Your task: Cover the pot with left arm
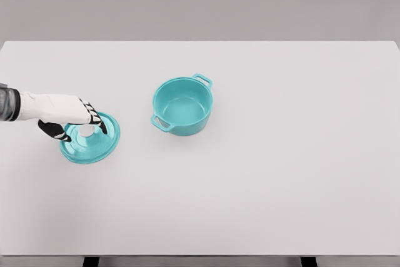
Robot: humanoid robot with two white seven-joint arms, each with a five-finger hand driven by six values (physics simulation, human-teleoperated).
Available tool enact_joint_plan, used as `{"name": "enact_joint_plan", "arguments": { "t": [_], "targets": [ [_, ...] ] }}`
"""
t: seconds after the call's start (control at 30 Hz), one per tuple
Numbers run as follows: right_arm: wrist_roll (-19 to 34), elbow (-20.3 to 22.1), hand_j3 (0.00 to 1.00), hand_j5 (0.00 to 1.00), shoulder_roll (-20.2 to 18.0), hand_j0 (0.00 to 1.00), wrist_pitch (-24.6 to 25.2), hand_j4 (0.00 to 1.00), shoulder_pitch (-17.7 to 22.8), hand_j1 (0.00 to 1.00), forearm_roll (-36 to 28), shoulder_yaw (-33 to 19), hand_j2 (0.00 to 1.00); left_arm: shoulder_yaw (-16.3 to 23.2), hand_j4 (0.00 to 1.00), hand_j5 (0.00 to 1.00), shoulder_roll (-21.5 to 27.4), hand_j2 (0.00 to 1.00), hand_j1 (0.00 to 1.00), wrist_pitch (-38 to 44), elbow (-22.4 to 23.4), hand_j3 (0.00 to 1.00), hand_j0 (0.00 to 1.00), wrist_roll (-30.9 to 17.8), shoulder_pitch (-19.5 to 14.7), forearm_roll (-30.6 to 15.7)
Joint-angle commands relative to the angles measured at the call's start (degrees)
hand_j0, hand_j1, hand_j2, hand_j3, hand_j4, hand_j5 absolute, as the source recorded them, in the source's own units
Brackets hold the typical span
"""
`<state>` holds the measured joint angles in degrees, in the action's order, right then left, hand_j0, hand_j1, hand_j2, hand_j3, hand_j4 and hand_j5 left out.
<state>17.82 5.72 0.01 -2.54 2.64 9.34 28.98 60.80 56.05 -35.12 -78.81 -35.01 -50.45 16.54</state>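
Note:
A teal pot (182, 105) with two side handles stands open and empty near the table's middle. To its left a teal lid (94, 143) with a white knob (85, 130) lies flat on the table. My left hand (80, 124) comes in from the left edge and sits over the lid, its fingers curled around the knob. The lid rests on the table surface, well apart from the pot.
The white table (281, 173) spans the whole view, with its front edge near the bottom and its back edge against a grey wall.

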Motion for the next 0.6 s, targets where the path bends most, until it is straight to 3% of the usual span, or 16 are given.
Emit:
{"name": "enact_joint_plan", "arguments": {
  "t": [0.0,0.23,0.57],
  "targets": [
    [0.0,0.0,1.0,1.0,0.0,1.0,0.0,1.0,0.0,1.0,0.0,0.0,1.0,-0.1,0.77,0.77,-0.3,0.77,0.77,0.1,0.5,0.77,0.77,0.0,0.0,-0.2],
    [0.0,0.0,1.0,1.0,0.0,1.0,0.0,1.0,-0.1,1.0,0.0,0.0,1.0,-0.1,0.68,0.68,-0.3,0.68,0.68,0.1,0.7,0.68,0.68,0.0,0.1,-0.2],
    [0.0,0.0,1.0,1.0,0.0,1.0,0.0,1.0,0.0,1.0,0.0,0.0,1.0,0.7,0.68,0.68,-0.9,0.68,0.68,0.1,0.8,0.68,0.68,0.0,0.1,0.2]
  ]
}}
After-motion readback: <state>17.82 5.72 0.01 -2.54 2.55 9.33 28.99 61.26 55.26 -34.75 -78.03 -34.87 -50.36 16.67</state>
